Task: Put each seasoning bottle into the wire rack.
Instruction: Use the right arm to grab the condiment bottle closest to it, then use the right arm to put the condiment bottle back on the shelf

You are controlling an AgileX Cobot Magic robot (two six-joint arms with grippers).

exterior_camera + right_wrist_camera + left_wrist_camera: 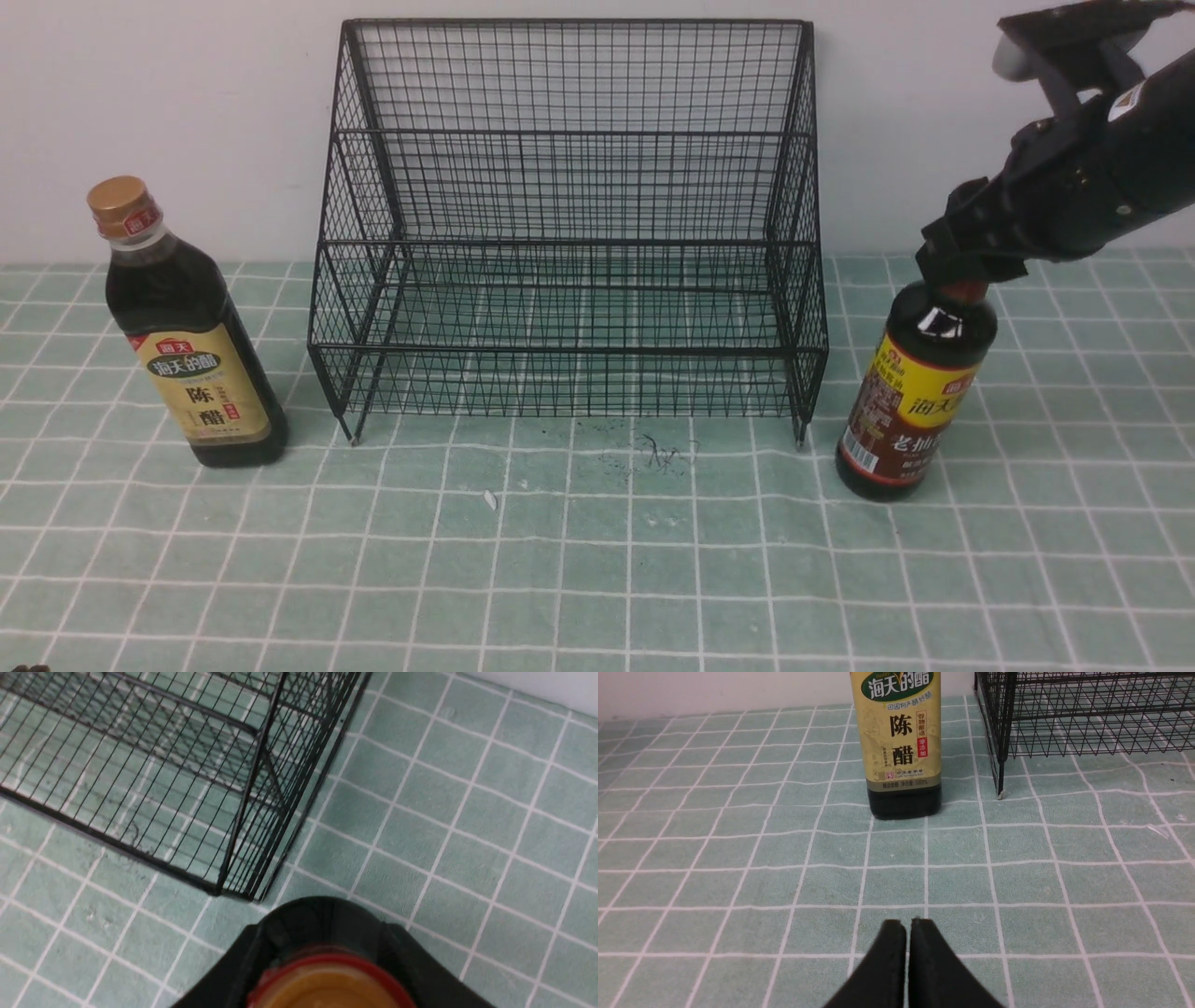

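Observation:
The broad seasoning bottle (191, 355), gold-capped with a beige label, stands on the cloth left of the wire rack (569, 353). In the left wrist view that bottle (903, 746) stands upright well ahead of my left gripper (908, 924), which is shut and empty. The slimmer seasoning bottle (910, 401), with a yellow-red label, stands right of the rack. My right gripper (962, 275) has closed on its neck. In the right wrist view the fingers (233, 970) press on both sides of the red-rimmed cap (327, 984). The rack holds nothing.
A green checked cloth (597, 560) covers the table. A white wall stands right behind the rack. The rack's right front corner (233, 891) sits close beside the slimmer bottle. A small white scrap (489, 500) and dark scribbles (667, 455) lie in front of the rack.

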